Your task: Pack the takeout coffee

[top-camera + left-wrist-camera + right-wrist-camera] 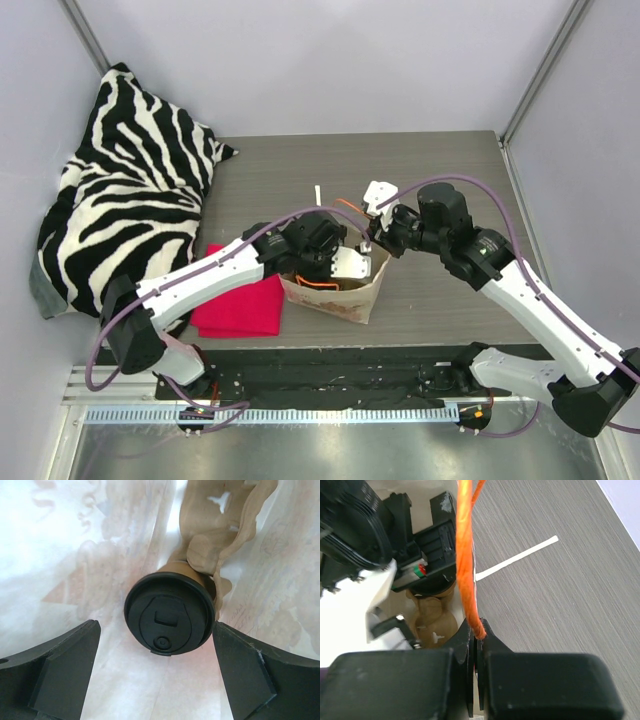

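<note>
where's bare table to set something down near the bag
Bare table runs along the far side, from the zebra pillow to the right edge. A patch right of the paper bag is free, under the right arm. Crowded: the bag mouth, with left gripper inside and right gripper pinching its orange handle; red cloth lies left.

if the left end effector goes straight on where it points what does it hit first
Likely the coffee cup's black lid, centred between the open fingers of the left end effector, though depth is unclear.
</note>
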Robot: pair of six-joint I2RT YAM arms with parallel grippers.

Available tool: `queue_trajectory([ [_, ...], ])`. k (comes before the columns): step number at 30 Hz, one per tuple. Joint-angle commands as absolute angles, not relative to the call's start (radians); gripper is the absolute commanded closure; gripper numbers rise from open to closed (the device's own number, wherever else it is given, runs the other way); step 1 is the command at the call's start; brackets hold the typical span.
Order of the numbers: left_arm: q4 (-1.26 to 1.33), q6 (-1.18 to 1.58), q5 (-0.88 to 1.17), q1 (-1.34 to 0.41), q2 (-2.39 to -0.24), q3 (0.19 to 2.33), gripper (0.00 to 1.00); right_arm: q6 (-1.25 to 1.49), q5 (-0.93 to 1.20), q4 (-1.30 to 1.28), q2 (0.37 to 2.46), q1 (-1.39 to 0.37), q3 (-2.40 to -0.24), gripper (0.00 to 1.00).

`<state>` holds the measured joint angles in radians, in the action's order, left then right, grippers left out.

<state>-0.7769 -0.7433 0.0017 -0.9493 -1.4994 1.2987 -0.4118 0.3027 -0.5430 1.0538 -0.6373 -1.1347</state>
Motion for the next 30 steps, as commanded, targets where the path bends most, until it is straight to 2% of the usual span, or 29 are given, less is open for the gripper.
queue_trajectory([
  [1, -0.773, -0.75, 0.089, -0.928, -1.433, 1.333, 0.0, -0.434, 0.319, -0.492, 1.06, -0.63, -1.137, 0.99],
  [20, -0.664, -0.726, 0.213, -0.856, -1.315, 1.292, 0.0, -0.482, 0.316, -0.454, 1.06, -0.63, -1.123, 0.99],
  [30, -0.569, -0.698, 0.202, -0.85, -1.282, 1.256, 0.02, -0.48, 0.325, -0.451, 1.066, -0.624, -1.131, 0.99],
])
